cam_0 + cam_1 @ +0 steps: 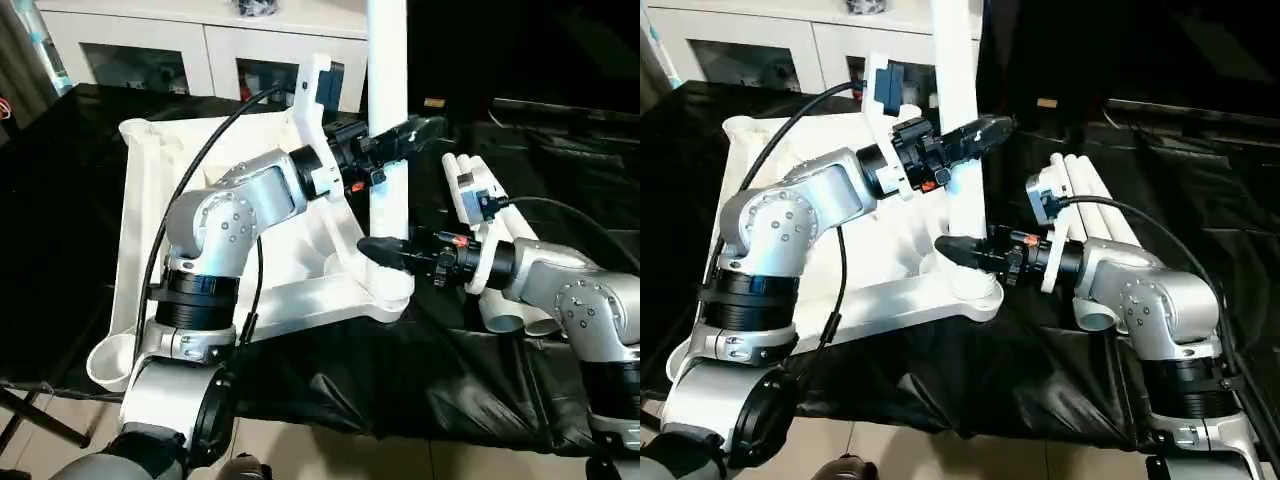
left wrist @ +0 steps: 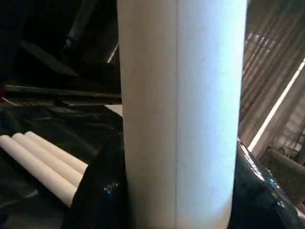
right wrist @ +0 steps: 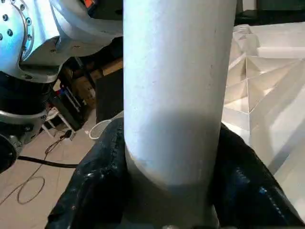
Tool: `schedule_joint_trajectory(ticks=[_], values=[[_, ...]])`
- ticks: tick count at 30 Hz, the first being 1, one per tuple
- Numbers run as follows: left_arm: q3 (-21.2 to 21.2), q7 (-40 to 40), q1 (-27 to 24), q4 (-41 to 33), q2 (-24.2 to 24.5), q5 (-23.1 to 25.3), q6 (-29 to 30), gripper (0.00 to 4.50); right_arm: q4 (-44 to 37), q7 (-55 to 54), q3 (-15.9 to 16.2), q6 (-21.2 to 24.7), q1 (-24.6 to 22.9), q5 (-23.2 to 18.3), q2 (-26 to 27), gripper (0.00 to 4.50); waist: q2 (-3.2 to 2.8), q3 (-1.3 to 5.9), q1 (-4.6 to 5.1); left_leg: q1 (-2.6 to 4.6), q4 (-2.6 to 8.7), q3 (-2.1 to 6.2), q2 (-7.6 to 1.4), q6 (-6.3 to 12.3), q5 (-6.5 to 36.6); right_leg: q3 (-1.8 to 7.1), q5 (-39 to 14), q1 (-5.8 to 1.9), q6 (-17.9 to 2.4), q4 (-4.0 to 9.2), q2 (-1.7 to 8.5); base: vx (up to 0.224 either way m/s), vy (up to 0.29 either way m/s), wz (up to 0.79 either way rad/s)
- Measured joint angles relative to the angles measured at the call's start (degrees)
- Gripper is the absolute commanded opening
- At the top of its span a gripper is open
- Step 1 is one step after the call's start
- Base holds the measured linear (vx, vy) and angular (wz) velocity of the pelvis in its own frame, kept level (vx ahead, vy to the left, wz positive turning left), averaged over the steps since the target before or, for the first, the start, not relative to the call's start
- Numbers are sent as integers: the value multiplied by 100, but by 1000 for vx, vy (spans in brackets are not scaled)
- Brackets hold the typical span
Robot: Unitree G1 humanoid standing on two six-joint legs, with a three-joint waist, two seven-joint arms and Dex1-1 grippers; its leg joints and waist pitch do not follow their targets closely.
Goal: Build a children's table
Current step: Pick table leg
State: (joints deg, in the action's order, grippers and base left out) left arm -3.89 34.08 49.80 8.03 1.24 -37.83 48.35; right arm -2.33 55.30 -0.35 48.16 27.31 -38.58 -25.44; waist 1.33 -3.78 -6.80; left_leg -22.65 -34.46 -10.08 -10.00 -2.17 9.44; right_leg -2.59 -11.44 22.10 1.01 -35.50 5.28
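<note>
Leg-fitting step: the upright tube leg (image 1: 388,110), gripped high by the left tool (image 1: 398,138) and low by the right tool (image 1: 392,251), stands in the near-right corner socket (image 1: 385,290) of the inverted tabletop (image 1: 150,190) on the desk (image 1: 480,370); next, probably a release and fresh grip by the right tool.

You have the tabletop (image 1: 150,200) lying underside up on the left. One leg (image 1: 388,110) stands upright in its near right corner socket (image 1: 385,290). To the right, the spare legs (image 1: 1090,200) lie side by side. Behind everything stands the cabinet (image 1: 200,50).
</note>
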Motion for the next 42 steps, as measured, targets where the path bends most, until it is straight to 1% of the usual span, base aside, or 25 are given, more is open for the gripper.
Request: schedule_joint_trajectory(ticks=[8,9,10,11,13,14,15,16,17,20,26,37,39,42], values=[[56,62,2,-52,47,1,49,186,-22,12,81,-117,-3,100,-9,193,0,0,-1,0,0,0,0,0,0,0,0,0,0,1,0,0,0,0],[75,78,2,-53,60,6,42,186,-23,13,87,-119,-3,104,-9,248,0,0,-1,0,0,0,0,0,0,0,0,0,0,1,0,0,0,0],[137,130,2,-64,95,25,28,186,-22,16,104,-118,-3,113,-10,248,0,0,-1,0,0,0,0,0,0,0,0,0,0,1,0,0,0,0],[280,279,3,-99,157,45,28,186,-20,21,164,-118,-1,112,-6,264,0,0,-3,0,0,0,0,0,0,0,0,0,0,1,0,0,0,0],[515,460,4,-129,188,54,32,185,-2,33,273,-118,30,110,-2,279,0,0,-19,0,0,-1,0,0,0,1,0,0,0,2,0,0,0,0],[656,540,4,-140,199,59,44,185,7,34,313,-118,65,110,4,279,0,0,-21,0,0,-1,0,0,0,1,0,0,0,2,0,0,0,0],[714,602,4,-143,209,60,37,185,26,62,321,-118,100,108,3,297,0,0,-18,0,0,-1,0,0,0,1,0,0,0,1,0,0,0,0],[723,657,10,-155,236,62,33,185,34,86,324,-117,123,112,-2,297,0,0,-17,1,0,-1,0,0,0,1,0,0,0,-1,0,0,0,0],[758,747,35,-167,280,62,33,185,50,134,328,-112,160,113,-16,313,1,0,-17,3,0,-1,0,-1,-1,0,0,0,0,-4,0,0,0,0],[831,910,58,-194,334,63,21,185,75,330,378,-72,187,106,-176,331,1,0,-18,3,0,-1,0,-1,-1,1,0,0,0,-5,0,0,0,0],[948,1070,58,-194,422,64,24,185,82,596,563,51,186,110,-447,332,1,0,-24,3,-1,-1,0,-1,-1,2,0,0,0,-8,0,0,0,0],[1011,1190,58,-194,472,130,24,185,85,746,656,63,183,216,-568,332,0,0,-27,7,-3,-1,0,-3,-3,2,0,0,0,-20,0,0,0,0],[1010,1190,58,-194,472,130,26,185,89,745,660,56,183,223,-562,305,0,0,-28,8,-4,-1,0,-3,-3,2,0,0,0,-22,1,0,0,0],[1002,1192,58,-194,482,143,27,185,113,755,661,53,183,215,-511,293,0,0,-28,9,-4,-1,0,-4,-3,2,0,0,0,-23,0,0,0,0]])
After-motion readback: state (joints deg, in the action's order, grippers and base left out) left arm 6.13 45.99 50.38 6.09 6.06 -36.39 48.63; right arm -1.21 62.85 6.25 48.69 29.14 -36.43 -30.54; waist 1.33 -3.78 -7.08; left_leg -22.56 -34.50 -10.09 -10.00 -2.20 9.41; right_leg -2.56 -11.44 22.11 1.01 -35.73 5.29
